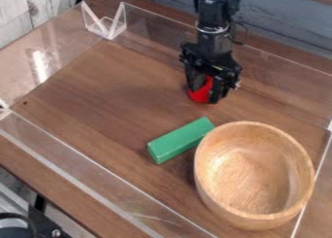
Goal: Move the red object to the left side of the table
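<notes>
On the surface (104, 96), the red object (201, 89) sits right of centre in the upper half between the fingers (188, 82), the block (180, 140) lies below it, and the bowl (254, 173) fills the lower right.

A single view is provided, taken from above and in front of the wood-grain table (91, 96), angled steeply downward. The tabletop is seen at close range, with its clear acrylic walls (104, 23) cut off at the frame's edges.
</notes>
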{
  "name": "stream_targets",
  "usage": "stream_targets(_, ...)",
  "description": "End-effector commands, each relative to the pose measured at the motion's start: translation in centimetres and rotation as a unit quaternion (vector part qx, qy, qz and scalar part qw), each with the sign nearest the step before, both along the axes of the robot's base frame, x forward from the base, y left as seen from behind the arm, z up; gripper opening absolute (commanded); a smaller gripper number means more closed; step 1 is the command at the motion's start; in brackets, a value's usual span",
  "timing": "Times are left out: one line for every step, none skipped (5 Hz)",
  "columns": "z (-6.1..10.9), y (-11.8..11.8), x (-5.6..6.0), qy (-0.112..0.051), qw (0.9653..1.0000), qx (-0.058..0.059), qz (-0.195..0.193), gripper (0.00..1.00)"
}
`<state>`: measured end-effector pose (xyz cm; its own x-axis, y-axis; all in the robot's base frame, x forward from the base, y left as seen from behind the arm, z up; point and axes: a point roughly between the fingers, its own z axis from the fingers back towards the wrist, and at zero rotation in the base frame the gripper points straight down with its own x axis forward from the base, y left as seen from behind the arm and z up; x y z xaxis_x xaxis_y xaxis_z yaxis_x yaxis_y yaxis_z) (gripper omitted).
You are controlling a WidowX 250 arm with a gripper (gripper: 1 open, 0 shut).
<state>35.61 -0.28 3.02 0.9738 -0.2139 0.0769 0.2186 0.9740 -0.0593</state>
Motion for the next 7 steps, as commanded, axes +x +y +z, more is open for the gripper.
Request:
stream_targets(1.6, 0.8, 0.4, -0.026, 0.9995, 0.006, -0.014, 0.00)
stream_targets(4.0, 1.4, 0.3, -0.044, 0.9989, 0.013, -0.006, 0.00)
stream_targets(6.7, 2.1, 0.1, -0.066, 0.9976, 0.020, 0.002, 0.00)
stream_targets(10.8, 3.8, -1.0, -0.091, 0.9953, 0.027, -0.015, 0.00)
stream_targets(13.4, 6.0, -2.4, -0.100, 0.9940, 0.036, -0.023, 0.00)
stream_targets(13.1, 8.6, -4.1, -0.091, 0.9933, 0.047, 0.053, 0.00)
stream_targets(12.2, 11.1, -4.9, -0.081, 0.9886, 0.059, 0.113, 0.00)
